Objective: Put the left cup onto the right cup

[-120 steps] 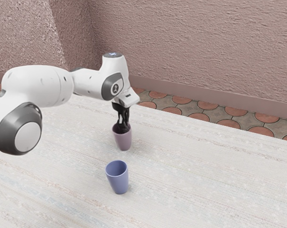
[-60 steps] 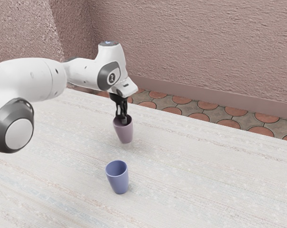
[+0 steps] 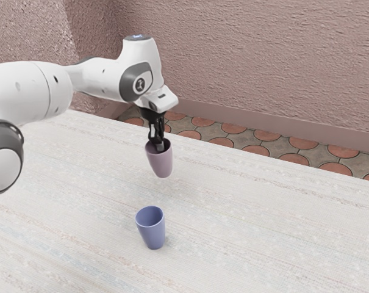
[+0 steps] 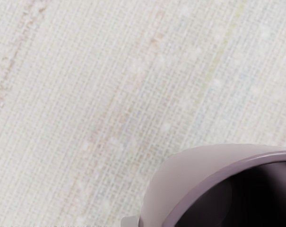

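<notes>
A mauve cup (image 3: 160, 161) hangs in the air above the pale woven tabletop (image 3: 263, 226), tilted a little. My black gripper (image 3: 157, 144) is shut on its rim, one finger inside and one outside. In the wrist view the same mauve cup (image 4: 199, 179) looms large and blurred just under my hand, its dark inside facing the camera. A blue-violet cup (image 3: 150, 227) stands upright on the table, below the lifted cup and nearer the front edge, apart from the gripper.
The white arm (image 3: 62, 85) reaches in from the exterior view's left. A rough pink wall (image 3: 263, 55) and a strip of terracotta floor tiles (image 3: 282, 143) lie behind the table's far edge.
My gripper has risen with the mauve cup, lifting it off the table and slightly toward the exterior view's right. The blue-violet cup has stayed put.
</notes>
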